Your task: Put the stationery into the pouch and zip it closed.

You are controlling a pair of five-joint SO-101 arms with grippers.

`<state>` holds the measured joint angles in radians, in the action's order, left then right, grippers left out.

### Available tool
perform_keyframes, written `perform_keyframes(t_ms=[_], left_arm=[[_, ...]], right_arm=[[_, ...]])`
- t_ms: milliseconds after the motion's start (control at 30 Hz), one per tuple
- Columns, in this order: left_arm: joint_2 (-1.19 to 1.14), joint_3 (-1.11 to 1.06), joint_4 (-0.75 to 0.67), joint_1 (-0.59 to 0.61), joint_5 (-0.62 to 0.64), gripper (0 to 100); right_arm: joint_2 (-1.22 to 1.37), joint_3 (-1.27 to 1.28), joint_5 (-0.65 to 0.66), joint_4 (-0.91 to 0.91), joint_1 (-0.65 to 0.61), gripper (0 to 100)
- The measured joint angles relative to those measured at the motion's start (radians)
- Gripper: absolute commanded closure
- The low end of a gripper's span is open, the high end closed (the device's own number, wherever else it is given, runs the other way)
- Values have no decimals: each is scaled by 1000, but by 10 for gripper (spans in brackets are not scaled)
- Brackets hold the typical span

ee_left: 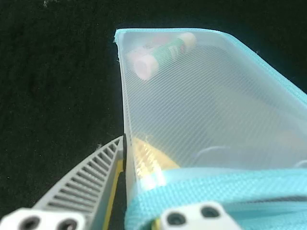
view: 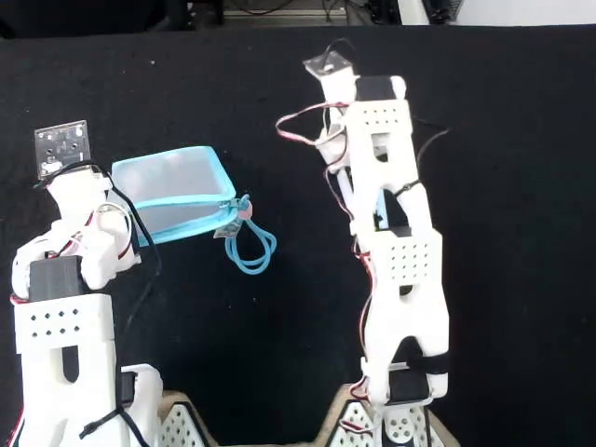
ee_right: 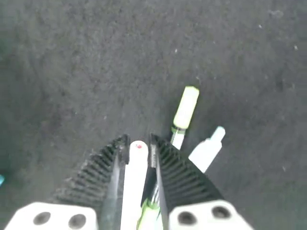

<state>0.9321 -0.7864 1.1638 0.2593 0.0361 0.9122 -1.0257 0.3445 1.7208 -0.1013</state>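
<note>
Right gripper (ee_right: pixel 138 143) clamps a white pen (ee_right: pixel 133 184) down at the mat (ee_right: pixel 72 57), left gripper (ee_left: pixel 123 147) pinches the pouch (view: pixel 177 191) well apart — loading, I judge — next the pen must cross to its mouth.

One pouch (view: pixel 172 191), one clamped white pen (ee_right: pixel 134 177), two loose pens (ee_right: pixel 184 108), two arms (view: pixel 391 233)

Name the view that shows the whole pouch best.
The high view: the pouch lies almost whole, zipper edge included. The left wrist view gives a close stretch of its mesh side.
</note>
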Motion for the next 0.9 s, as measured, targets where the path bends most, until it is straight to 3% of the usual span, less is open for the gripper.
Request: perform_keyframes(t_ms=[400,733,900], left_arm=[[0,0,0,0,0,966],[0,0,0,0,0,966],[0,0,0,0,0,966]], right_arm=[[-57,-38,-37,12,120,988],[-437,387,-35,12,150,988],[-624,453,-35,12,207,988]])
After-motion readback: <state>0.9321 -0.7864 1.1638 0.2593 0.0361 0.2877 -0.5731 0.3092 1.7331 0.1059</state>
